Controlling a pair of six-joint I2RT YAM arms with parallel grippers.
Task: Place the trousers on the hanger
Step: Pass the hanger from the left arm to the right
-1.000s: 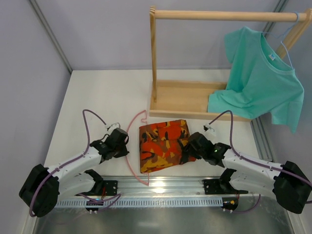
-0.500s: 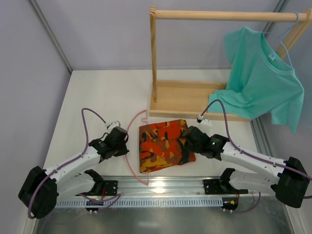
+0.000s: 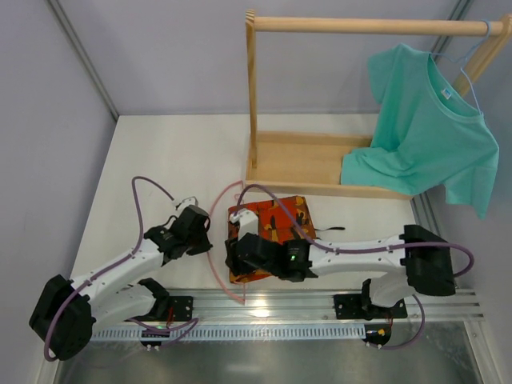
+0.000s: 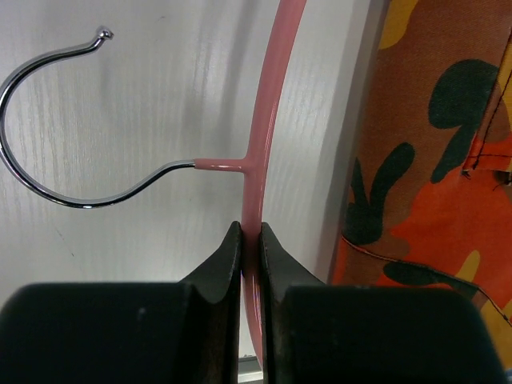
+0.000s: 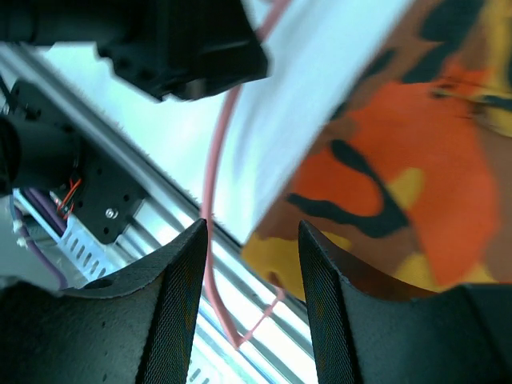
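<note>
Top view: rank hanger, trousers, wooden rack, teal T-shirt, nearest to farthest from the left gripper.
1. hanger: clamped in the left gripper.
2. trousers: just to its right.
3. wooden rack: behind, farther right.
4. teal T-shirt: hanging at the rack's far right end.

left gripper (image 4: 250, 238) pinched closed, right gripper (image 5: 251, 232) parted, stretched across leftward

The table (image 3: 160, 152) is a white, flat surface carrying three items. The trousers (image 3: 288, 210) lie folded near its front centre, the hanger (image 3: 218, 280) lies just beside their left edge, and behind them stands the wooden rack (image 3: 304, 164), resting on its tray base.
</note>
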